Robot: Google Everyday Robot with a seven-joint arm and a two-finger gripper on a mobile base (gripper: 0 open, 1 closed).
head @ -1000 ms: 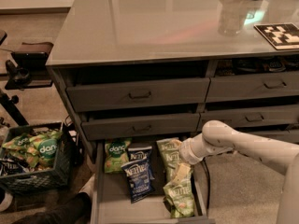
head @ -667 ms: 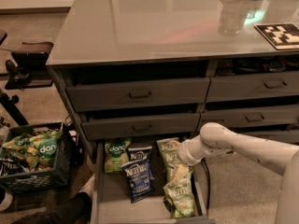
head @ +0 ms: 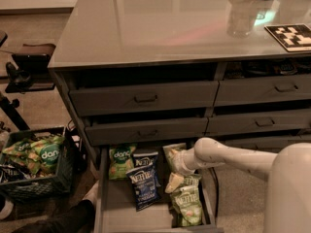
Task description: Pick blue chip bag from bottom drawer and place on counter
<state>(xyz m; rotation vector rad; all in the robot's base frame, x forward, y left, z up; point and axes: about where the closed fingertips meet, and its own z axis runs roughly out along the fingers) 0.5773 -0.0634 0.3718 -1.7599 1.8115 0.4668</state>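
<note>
The blue chip bag [head: 142, 191], navy with a white Kettle label, lies in the open bottom drawer [head: 102, 198]. It partly overlaps a darker second blue bag [head: 147, 160] behind it. My white arm reaches in from the right. My gripper [head: 178, 166] is low over the pale green bags at the drawer's right side, just right of the blue bags. Its tips are hidden against those bags. The glossy counter [head: 160, 23] spans the cabinet above.
The drawer also holds a green bag [head: 121, 160] at the back left and pale green Kettle bags [head: 187, 205] on the right. Two upper drawers [head: 146, 98] stand slightly open. A crate of snack bags [head: 34, 164] sits on the floor left. A checkered tag [head: 291, 35] and a clear container [head: 240, 18] sit on the counter.
My arm has shifted a little left and lower into the drawer, toward the bags. The bags have not visibly moved.
</note>
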